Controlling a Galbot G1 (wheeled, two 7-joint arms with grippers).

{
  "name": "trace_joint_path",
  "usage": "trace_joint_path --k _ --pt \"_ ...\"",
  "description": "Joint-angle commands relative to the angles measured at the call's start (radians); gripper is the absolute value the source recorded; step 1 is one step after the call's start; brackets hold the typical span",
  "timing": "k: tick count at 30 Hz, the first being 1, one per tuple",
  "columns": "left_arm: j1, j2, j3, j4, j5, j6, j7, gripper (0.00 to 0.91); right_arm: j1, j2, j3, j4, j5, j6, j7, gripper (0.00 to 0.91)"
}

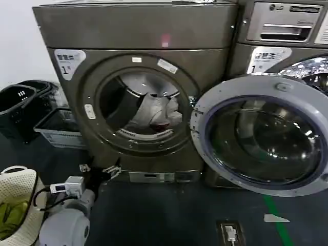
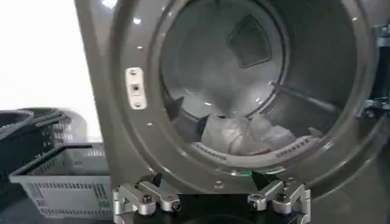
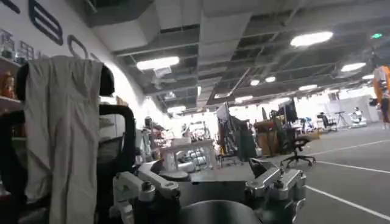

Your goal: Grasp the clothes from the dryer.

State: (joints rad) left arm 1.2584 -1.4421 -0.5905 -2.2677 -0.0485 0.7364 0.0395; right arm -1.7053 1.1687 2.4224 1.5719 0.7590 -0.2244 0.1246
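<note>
The dryer [image 1: 133, 31] is a bronze-grey front loader with its round glass door [image 1: 261, 136] swung open to the right. The clothes [image 1: 156, 110], a white bundle with a small dark red piece, lie at the bottom of the drum. In the left wrist view the clothes [image 2: 244, 135] rest just behind the porthole's lower rim. My left gripper [image 1: 98, 170] hangs low in front of the dryer's base, below and left of the porthole. It is the left gripper [image 2: 208, 180], open and holding nothing. My right gripper [image 3: 204, 167] is open too, facing away into the room.
The grey LG machine [image 1: 287, 31] stands right of the dryer, partly behind the open door. A grey plastic basket [image 1: 59, 128] and black bins [image 1: 20, 105] sit on the floor at the left. A cream woven basket [image 1: 15, 200] with green cloth [image 1: 13, 215] stands beside my left arm.
</note>
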Motion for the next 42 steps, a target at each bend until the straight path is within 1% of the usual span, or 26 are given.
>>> trace_joint_path --k 1,18,34,42 --pt "-0.005 0.001 0.002 0.012 0.002 0.049 0.002 0.907 0.004 0.002 0.001 -0.002 0.004 0.014 0.011 0.907" --pt "0.005 -0.010 0.021 0.011 0.017 0.049 0.011 0.907 0.016 -0.001 0.000 -0.032 0.000 0.035 0.001 0.907" --pt "-0.011 -0.009 0.030 0.018 0.010 0.049 0.010 0.907 -0.011 -0.006 0.032 -0.043 0.000 0.034 0.004 0.907" --pt "-0.006 -0.010 0.033 0.018 0.018 0.049 0.011 0.907 -0.020 0.006 0.040 -0.037 0.002 0.034 0.001 0.907"
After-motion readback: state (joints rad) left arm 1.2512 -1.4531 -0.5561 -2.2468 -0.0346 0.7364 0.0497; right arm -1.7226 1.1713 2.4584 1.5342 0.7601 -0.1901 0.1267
